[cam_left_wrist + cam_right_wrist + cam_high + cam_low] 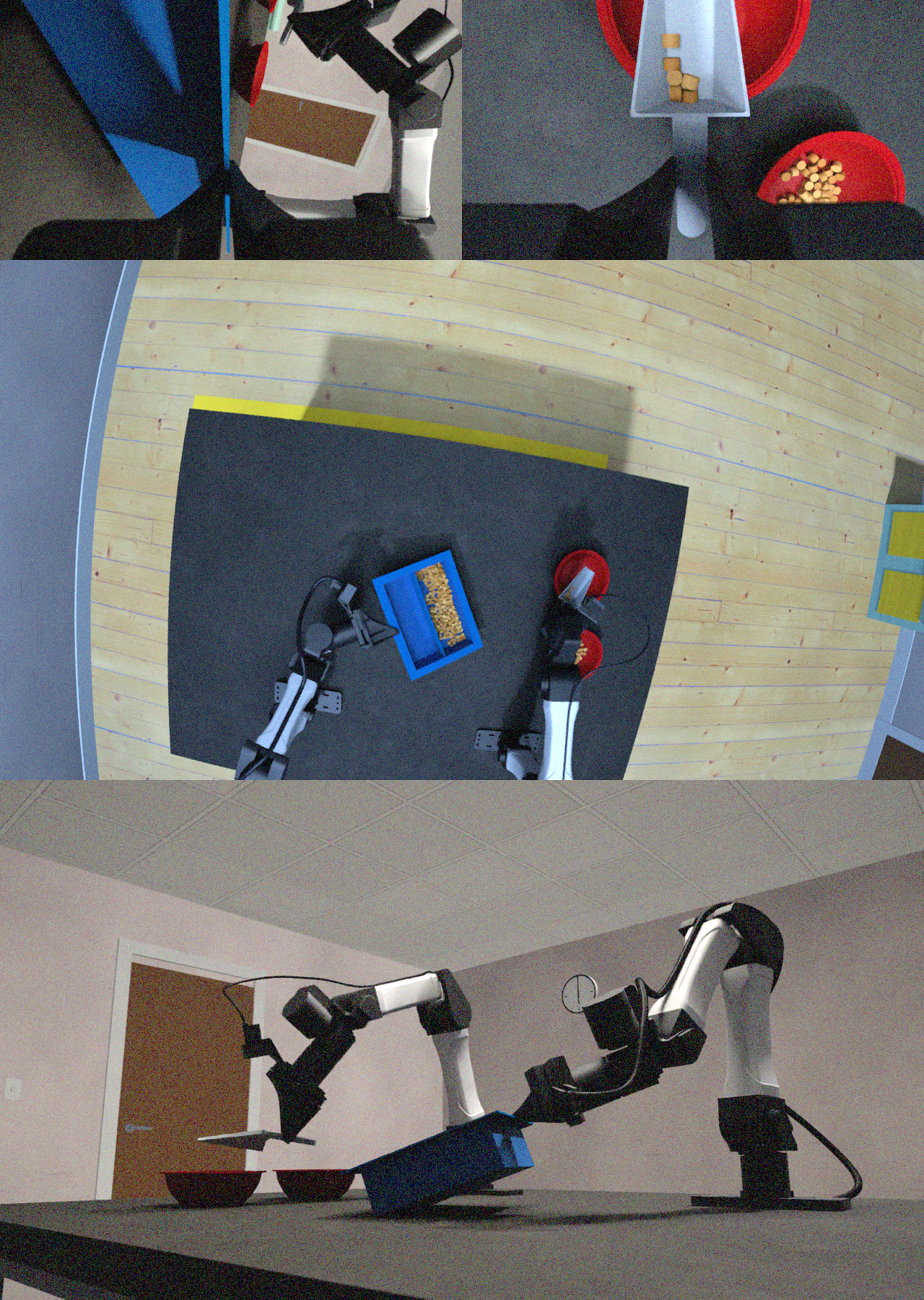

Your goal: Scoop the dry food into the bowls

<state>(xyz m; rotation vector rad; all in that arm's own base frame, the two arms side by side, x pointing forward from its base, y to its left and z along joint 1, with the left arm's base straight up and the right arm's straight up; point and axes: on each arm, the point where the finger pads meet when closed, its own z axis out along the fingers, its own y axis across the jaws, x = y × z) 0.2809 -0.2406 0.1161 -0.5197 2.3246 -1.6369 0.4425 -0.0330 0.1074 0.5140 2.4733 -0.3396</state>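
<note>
The blue box (413, 569) (439, 1168) (151, 184) is tilted, its left-arm side raised. Food (442, 602) lies in its right compartment in the top view. My left gripper (395, 631) (518, 1117) (227, 163) is shut on the raised wall. My right gripper (289, 1139) (691, 159) is shut on the handle of the grey scoop (579, 586) (242, 1139) (696, 43), which holds several pieces. The scoop hangs above the farther red bowl (601, 573) (213, 1188) (769, 43); no food shows in its visible part. The nearer red bowl (314, 1184) (870, 173) holds many pieces; my right arm partly hides it.
Both bowls stand upright on the black table (258, 505), close together, right of the box in the top view. The right forearm (559, 735) reaches past the nearer bowl. The box's lower edge rests on the table.
</note>
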